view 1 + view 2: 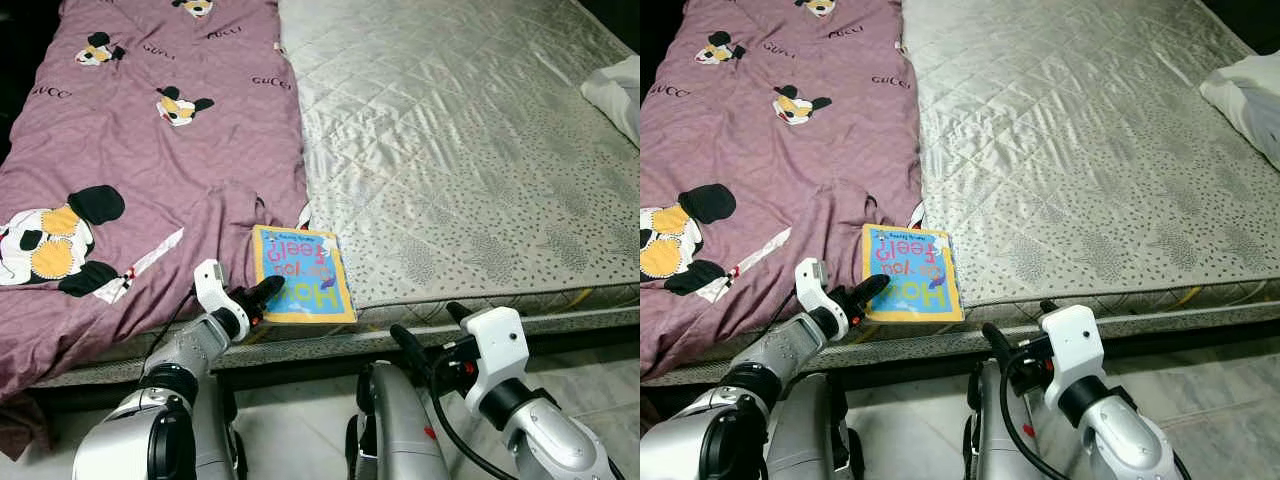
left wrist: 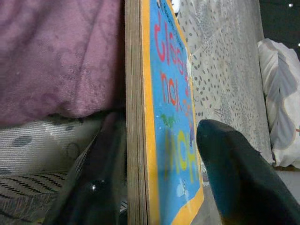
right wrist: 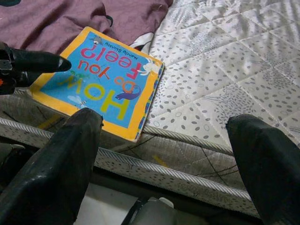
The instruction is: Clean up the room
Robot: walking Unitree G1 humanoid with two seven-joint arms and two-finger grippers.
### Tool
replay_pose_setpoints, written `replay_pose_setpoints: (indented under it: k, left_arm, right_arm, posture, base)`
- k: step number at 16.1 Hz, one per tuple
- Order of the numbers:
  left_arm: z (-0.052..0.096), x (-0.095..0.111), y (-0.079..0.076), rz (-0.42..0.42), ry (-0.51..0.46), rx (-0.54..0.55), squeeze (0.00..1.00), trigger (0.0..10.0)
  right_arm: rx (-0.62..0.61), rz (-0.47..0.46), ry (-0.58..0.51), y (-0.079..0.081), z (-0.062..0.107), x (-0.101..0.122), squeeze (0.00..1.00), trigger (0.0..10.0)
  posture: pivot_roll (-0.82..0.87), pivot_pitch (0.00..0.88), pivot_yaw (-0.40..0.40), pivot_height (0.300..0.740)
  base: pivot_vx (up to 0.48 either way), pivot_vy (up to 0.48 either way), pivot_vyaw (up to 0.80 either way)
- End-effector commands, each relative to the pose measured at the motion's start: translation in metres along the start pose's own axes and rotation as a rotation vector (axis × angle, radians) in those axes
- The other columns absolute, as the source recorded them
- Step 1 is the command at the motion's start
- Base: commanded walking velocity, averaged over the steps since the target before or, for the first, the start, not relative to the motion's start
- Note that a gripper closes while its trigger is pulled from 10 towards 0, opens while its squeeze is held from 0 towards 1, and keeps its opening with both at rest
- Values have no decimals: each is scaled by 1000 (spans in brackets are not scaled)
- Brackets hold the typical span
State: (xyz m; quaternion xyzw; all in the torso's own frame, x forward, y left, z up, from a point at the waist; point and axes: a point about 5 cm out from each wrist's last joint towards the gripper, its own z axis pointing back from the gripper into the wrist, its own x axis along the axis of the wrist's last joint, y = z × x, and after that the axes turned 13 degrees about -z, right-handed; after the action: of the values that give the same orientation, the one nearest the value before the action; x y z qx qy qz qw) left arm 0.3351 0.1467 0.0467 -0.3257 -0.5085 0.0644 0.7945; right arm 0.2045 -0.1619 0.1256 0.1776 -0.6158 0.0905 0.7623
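Reaching left hand (image 1: 262, 300) straddling book (image 1: 300, 274) edge, fingers apart

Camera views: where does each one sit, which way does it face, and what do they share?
Head eyes: look down at the bed edge; both arms show, left gripper, right gripper.
Left wrist: beside the book, fingers straddling its edge.
Right wrist: above and just in front of the mattress edge, fingers apart.
Shared: the book.
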Motion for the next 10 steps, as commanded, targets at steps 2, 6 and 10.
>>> replay_pose_setpoints:
  k: [2,6,10]
  left_arm:
    - [0,2,0,28,-20,-15,0,0]
    - [-1,1,-3,96,-3,-49,0,0]
    - [-1,-3,-5,121,25,-77,0,0]
  right_arm:
    - [-22,4,14,-4,1,-5,0,10000]
    - [-33,28,-23,-4,-2,3,0,10000]
    - [-38,34,-27,-6,-4,6,0,10000]
  posture:
    - [-232,228,-42,577]
    - [-231,226,-41,577]
    - [-230,225,-41,577]
  base:
    - [0,0,0]
    - [0,0,0]
    - [0,0,0]
